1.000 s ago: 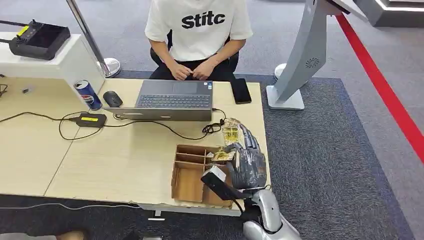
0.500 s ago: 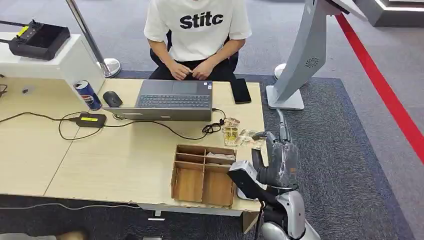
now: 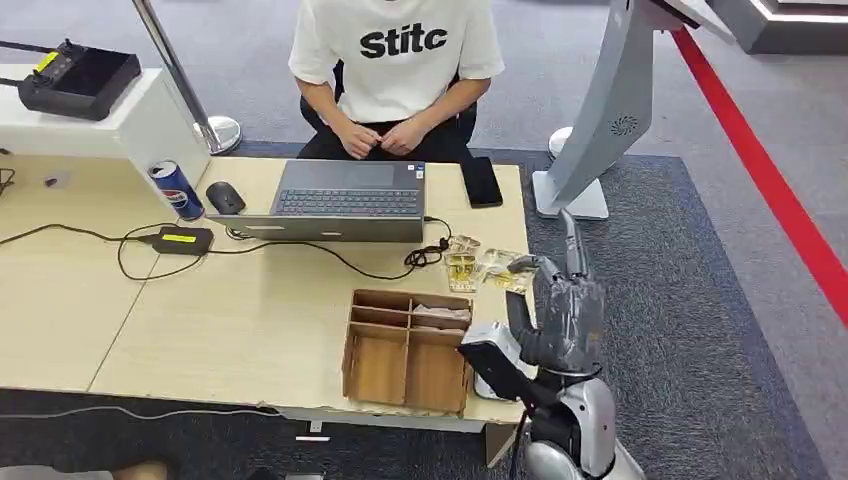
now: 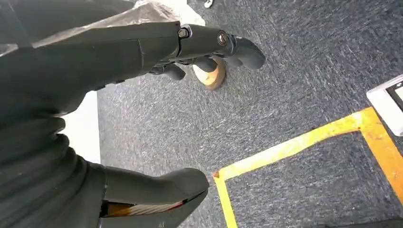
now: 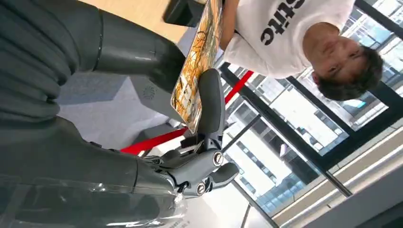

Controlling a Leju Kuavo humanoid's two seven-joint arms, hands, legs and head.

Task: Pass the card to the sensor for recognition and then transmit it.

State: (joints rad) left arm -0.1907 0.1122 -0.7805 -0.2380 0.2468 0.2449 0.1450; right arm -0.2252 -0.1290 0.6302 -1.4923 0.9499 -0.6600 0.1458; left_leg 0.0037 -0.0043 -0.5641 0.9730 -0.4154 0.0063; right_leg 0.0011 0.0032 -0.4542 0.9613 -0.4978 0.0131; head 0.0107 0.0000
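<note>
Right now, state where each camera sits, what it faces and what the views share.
Head view: high, facing down at the pale wooden table; right hand raised.
Left wrist view: behind the left hand, facing grey carpet.
Right wrist view: behind the right hand, which pinches an orange patterned card.
Shared: the person in the white shirt.

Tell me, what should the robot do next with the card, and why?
Probably carry it toward the grey stand on the carpet, which may hold the sensor. The right hand already holds the orange card between thumb and fingers, raised beyond the table edge, with open carpet between it and the stand.
</note>
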